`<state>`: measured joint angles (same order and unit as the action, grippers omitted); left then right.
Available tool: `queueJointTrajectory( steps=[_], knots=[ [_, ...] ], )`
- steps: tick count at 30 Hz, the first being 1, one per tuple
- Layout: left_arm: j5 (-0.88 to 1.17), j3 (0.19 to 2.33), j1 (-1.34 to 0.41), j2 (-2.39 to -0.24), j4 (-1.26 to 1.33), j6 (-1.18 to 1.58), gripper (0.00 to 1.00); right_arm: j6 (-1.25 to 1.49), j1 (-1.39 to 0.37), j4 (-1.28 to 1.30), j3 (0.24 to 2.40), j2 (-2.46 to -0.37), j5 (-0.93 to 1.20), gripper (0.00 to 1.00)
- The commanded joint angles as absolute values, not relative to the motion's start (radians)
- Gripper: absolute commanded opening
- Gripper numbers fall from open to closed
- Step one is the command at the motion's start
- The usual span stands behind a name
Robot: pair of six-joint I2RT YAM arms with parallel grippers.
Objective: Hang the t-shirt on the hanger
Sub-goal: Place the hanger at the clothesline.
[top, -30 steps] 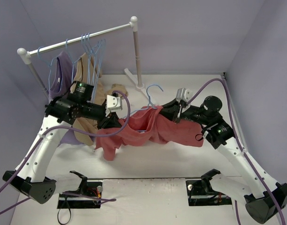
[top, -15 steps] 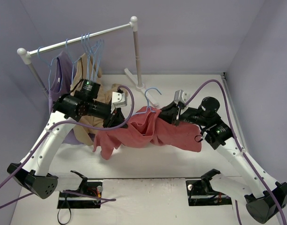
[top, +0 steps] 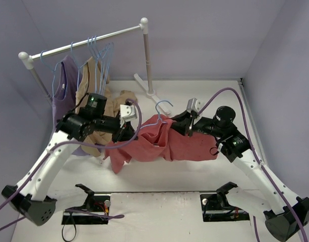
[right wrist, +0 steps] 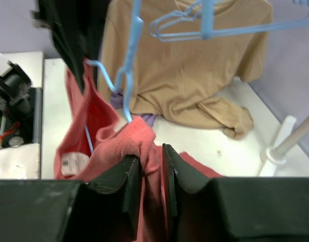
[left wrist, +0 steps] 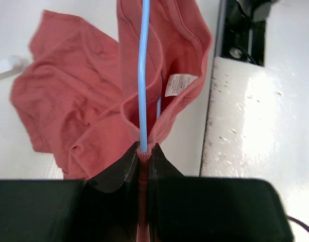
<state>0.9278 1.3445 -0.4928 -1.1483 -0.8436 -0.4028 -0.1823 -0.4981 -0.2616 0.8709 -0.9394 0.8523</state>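
Both claws have barely shifted since 1 s back, the t-shirt (top: 182,148) slung between them mid-table. Left gripper (left wrist: 142,151) is clamped tight on the hanger (left wrist: 143,75) wire plus a fold of cloth, and the wire runs inside the collar toward 12 o'clock. Right gripper (right wrist: 150,157) stands narrow with shirt cloth between its jaws; can't tell if it's pinching. Step: feeding hanger into neck. Next, probably: right regrips the 3 o'clock shoulder and pulls it over the wire's end.
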Motion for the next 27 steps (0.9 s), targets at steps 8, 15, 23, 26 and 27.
queueJointTrajectory(
  steps=[8, 15, 23, 26, 27],
  knots=[
    [0.755, 1.182, -0.497, -0.929, -0.495, -0.196, 0.0, -0.279, -0.471, -0.199, 0.874, -0.867, 0.624, 0.7],
    [0.699, 1.224, -0.497, -0.919, -0.494, -0.184, 0.0, -0.327, -0.467, -0.069, 0.91, -0.772, 0.421, 0.84],
    [0.61, 1.419, -0.497, -0.941, -0.476, -0.111, 0.0, -0.277, -0.468, -0.033, 1.057, -0.695, 0.13, 0.87],
    [0.6, 1.613, -0.496, -0.988, -0.481, -0.058, 0.0, -0.246, -0.466, -0.032, 1.109, -0.694, 0.027, 0.87],
    [0.611, 1.689, -0.495, -1.027, -0.496, -0.042, 0.0, -0.238, -0.466, -0.031, 1.121, -0.695, 0.01, 0.87]
  ],
)
